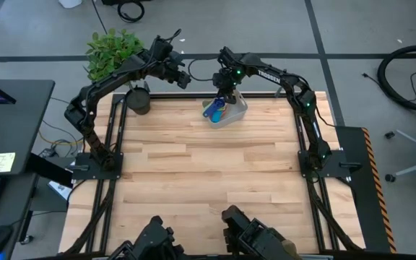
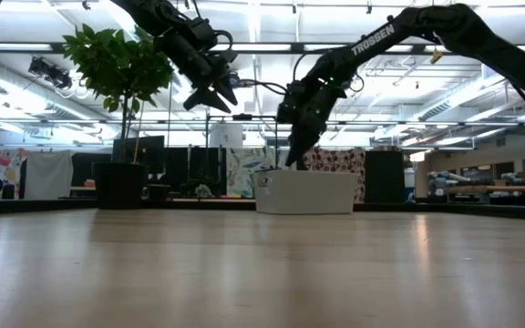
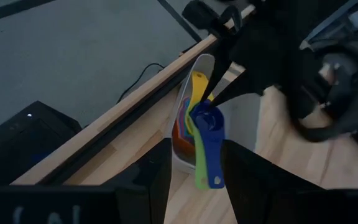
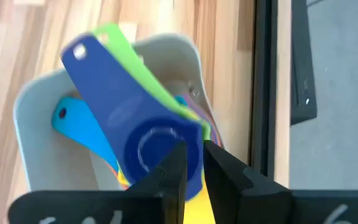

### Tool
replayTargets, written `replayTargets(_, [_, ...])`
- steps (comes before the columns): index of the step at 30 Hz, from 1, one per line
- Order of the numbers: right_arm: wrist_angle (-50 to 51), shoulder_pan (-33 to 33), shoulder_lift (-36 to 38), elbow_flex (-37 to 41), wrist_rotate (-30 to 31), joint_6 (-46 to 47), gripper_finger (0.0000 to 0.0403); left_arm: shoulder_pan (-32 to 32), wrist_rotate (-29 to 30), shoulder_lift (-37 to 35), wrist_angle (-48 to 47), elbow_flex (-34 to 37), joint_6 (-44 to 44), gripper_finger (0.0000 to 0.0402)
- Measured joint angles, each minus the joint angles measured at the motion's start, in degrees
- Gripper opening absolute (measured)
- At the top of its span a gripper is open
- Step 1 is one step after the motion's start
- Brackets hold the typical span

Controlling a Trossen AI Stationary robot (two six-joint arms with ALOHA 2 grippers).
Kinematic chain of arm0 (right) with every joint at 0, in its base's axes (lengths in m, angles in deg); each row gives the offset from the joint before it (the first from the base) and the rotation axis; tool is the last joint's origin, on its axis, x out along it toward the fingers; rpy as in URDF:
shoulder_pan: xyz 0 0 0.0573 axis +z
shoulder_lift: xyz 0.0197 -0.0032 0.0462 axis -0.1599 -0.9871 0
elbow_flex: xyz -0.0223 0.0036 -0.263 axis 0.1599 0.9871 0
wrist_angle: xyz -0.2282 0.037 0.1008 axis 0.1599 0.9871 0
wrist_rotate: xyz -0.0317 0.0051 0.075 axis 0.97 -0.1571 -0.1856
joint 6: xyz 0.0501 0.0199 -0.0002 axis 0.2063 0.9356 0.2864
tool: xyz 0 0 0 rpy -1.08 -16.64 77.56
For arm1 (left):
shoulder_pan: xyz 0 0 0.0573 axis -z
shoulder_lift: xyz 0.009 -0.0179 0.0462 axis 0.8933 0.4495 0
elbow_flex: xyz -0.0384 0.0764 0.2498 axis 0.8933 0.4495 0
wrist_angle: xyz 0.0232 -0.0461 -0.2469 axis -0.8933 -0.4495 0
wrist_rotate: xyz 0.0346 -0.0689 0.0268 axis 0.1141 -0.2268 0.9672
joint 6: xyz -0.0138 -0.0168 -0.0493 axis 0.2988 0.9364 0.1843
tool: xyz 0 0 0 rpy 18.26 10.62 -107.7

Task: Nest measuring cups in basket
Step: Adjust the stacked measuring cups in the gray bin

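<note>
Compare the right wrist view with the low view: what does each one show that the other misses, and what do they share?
Only the right wrist view looks down into the basket and shows the nested measuring cups: the dark blue cup on top, the green cup under it, the light blue cup beside them. Only the low view shows the left gripper raised in the air and the plant behind. Both show the basket and the right gripper at it.

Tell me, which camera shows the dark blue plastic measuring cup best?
The right wrist view: the dark blue plastic measuring cup fills the frame atop the stack. The left wrist view shows it smaller; overhead it is a speck; the table-level view hides it inside the pale plastic basket.
</note>
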Motion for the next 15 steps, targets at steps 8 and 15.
replayTargets(8, [1.6, 2.4, 0.0, -3.4, 4.4, 0.2, 0.0059, 0.0, 8.5, 0.2, -0.4, 0.0, -4.7, 0.0141])
replayTargets(15, [12.2, 2.7, 0.0, -8.6, 5.9, 8.7, 0.0048, 0.0, 5.0, 5.6, -1.0, 0.0, -4.7, 0.0141])
